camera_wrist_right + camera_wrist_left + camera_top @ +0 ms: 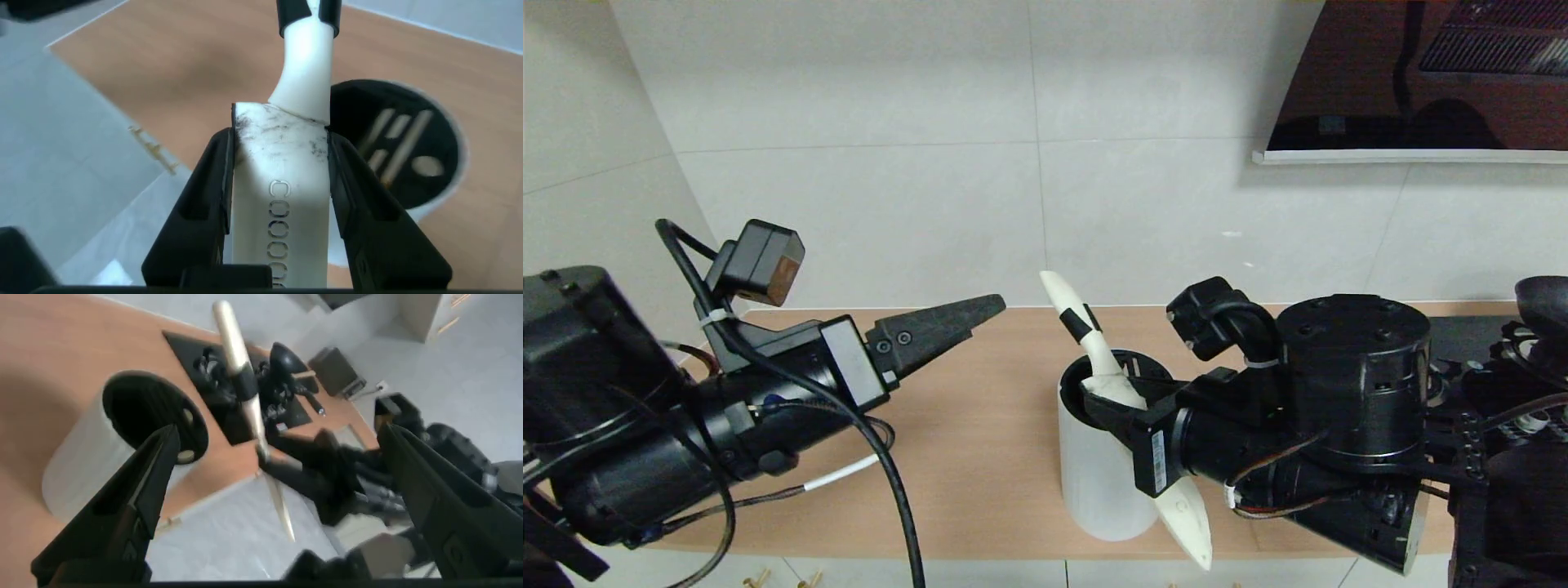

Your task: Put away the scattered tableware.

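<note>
The wooden countertop (980, 425) runs across the head view, from the white tiled wall (931, 204) at the back to a front edge that falls away just below the arms. There is bare wood on the left and at the centre. At the right a dark cooktop (1458, 331) is mostly covered by the right arm, and a dark range hood (1421, 73) is cut off at the upper corner.

A white cylindrical holder (1098, 482) with a black slotted top stands near the front edge. The right arm hides its right flank. In the right wrist view, pale shapes show through the slots but are too unclear to name.

A long white utensil (1104, 366) with a black band near its upper end tilts over the holder's mouth. Its banded end points up toward the wall, and its pointed lower end hangs past the front edge.

The right gripper (279, 155) pinches the utensil's broad flat part, one finger pressed against each side, so that the middle stretch is hidden.

The left gripper (278, 439) hangs above the bare wood left of the holder, well apart from it. Its jaws are spread wide and hold nothing.
</note>
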Robot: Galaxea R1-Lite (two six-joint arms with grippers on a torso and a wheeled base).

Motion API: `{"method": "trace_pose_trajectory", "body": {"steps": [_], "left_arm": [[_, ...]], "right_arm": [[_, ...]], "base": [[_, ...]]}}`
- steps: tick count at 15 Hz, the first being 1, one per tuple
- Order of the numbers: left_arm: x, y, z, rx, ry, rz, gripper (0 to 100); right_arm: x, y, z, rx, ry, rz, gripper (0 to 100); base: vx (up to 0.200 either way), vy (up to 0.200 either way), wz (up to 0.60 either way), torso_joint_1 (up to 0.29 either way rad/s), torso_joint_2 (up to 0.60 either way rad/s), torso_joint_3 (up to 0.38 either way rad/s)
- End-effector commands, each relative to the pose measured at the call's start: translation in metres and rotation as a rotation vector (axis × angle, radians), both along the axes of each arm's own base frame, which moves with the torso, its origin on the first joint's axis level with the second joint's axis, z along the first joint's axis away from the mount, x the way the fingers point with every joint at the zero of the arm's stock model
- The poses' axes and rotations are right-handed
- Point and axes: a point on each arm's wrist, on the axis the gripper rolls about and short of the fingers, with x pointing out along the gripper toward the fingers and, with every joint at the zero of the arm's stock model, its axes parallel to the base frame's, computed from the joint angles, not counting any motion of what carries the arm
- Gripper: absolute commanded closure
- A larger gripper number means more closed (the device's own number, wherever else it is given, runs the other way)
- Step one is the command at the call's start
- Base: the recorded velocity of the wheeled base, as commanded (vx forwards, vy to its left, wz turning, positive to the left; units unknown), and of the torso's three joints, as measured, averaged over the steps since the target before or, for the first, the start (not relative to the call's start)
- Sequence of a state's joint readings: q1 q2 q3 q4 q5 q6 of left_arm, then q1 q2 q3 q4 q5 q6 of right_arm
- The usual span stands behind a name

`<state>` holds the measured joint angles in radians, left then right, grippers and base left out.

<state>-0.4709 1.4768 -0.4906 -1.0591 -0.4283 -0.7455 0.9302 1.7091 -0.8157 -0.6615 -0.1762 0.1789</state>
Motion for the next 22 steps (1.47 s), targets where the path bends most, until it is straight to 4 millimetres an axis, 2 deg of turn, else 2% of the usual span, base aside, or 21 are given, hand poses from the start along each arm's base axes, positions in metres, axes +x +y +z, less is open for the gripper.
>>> {"method": "trace_pose_trajectory", "body": {"steps": [1, 3, 7, 14, 22], "left_arm": [[0.005, -0.015, -0.025, 0.042, 0.040, -0.011, 0], [0.013, -0.030, -0.036, 0.046, 0.044, 0.019, 0], [0.016, -0.046, -0.042, -0.007, 0.060, -0.023, 0], [0.027, -0.055, -0.053, -0.060, 0.047, -0.024, 0], [0.028, -0.056, -0.051, -0.086, 0.003, -0.018, 0]], "right_arm": [[-0.002, 0.002, -0.001, 0.008, 0.012, 0.017, 100], [-0.003, 0.002, 0.000, 0.016, 0.017, 0.034, 100], [-0.011, 0.006, 0.002, 0.025, 0.013, 0.062, 100], [-0.015, 0.007, 0.003, 0.027, 0.015, 0.075, 100], [-0.021, 0.010, 0.001, 0.020, 0.020, 0.096, 100]], "base": [[0.000, 0.000, 0.00, 0.000, 0.00, 0.000], [0.000, 0.000, 0.00, 0.000, 0.00, 0.000], [0.000, 0.000, 0.00, 0.000, 0.00, 0.000], [0.000, 0.000, 0.00, 0.000, 0.00, 0.000], [0.000, 0.000, 0.00, 0.000, 0.00, 0.000]]}}
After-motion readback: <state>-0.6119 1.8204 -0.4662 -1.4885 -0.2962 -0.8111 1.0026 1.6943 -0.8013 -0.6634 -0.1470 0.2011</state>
